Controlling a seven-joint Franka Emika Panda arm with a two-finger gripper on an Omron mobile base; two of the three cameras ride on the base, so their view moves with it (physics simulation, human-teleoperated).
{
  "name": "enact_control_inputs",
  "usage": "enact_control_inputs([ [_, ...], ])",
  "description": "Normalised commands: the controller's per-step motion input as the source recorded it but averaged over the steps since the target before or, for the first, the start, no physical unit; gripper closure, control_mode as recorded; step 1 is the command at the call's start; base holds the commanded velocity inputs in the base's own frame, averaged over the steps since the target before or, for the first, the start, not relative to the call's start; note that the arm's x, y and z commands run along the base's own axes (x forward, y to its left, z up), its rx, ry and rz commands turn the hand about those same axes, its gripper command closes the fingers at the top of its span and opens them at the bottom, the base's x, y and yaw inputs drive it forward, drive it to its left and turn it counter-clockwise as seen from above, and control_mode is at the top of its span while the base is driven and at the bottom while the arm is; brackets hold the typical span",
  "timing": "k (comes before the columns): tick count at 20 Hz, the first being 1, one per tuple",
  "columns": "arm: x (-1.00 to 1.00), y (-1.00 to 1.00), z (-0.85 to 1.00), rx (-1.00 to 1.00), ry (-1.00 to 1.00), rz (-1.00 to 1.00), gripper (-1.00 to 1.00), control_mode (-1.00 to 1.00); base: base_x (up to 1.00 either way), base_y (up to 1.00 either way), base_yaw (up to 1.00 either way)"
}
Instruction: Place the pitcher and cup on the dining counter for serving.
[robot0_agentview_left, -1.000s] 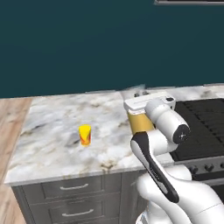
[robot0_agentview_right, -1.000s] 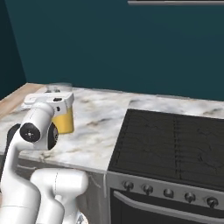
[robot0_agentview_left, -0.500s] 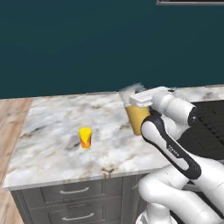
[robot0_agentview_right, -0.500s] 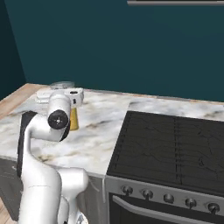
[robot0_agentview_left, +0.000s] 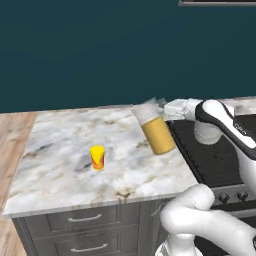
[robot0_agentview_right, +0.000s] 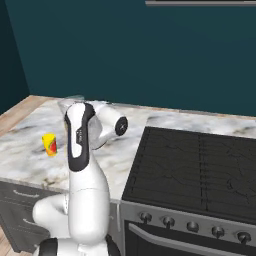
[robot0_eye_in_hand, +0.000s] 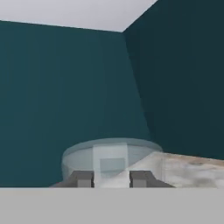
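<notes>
A white robot arm holds the pitcher (robot0_agentview_left: 154, 129), a clear glass cylinder of orange liquid, tilted above the dining counter (robot0_agentview_left: 60, 175) near its stove-side edge. The gripper (robot0_eye_in_hand: 112, 178) pinches the pitcher's handle from the right, fingers (robot0_eye_in_hand: 83, 178) on either side. The yellow cup (robot0_agentview_left: 97, 157) stands upright on the marble, well left of the pitcher.

White-grey marble tabletop (robot0_agentview_left: 60, 165) with brown veins, over dark grey drawers (robot0_agentview_left: 85, 235) with silver handles. Just right of it, touching its edge, a black stove (robot0_agentview_right: 200, 170). On the marble, well left of the stove, a small yellow cup (robot0_agentview_left: 97, 157) with red-orange marks, upright, near the middle. Seen also in the right base view, cup (robot0_agentview_right: 49, 144) left of the stove.
</notes>
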Motion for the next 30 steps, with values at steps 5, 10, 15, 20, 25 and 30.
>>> enact_control_inputs([
  [5, 0.39, -0.03, -0.22, 0.37, 0.07, 0.37, 1.0, -1.0, 0.0, 0.0, 0.0],
  [10, 0.43, 0.0, -0.2, 0.29, 0.03, 0.28, 1.0, -1.0, 0.0, 0.0, 0.0],
  [15, 0.26, 0.08, -0.12, 0.09, 0.0, 0.12, 1.0, -1.0, 0.0, 0.0, 0.0],
  [20, 0.0, 0.01, -0.01, 0.0, 0.0, 0.07, 1.0, -1.0, 0.0, 0.0, 0.0],
  [25, 0.13, 0.0, -0.3, 0.0, -0.03, 0.01, 1.0, -1.0, 0.0, 0.0, 0.0],
  [30, 0.01, 0.0, -0.43, 0.0, -0.03, 0.0, 1.0, -1.0, 0.0, 0.0, 0.0],
])
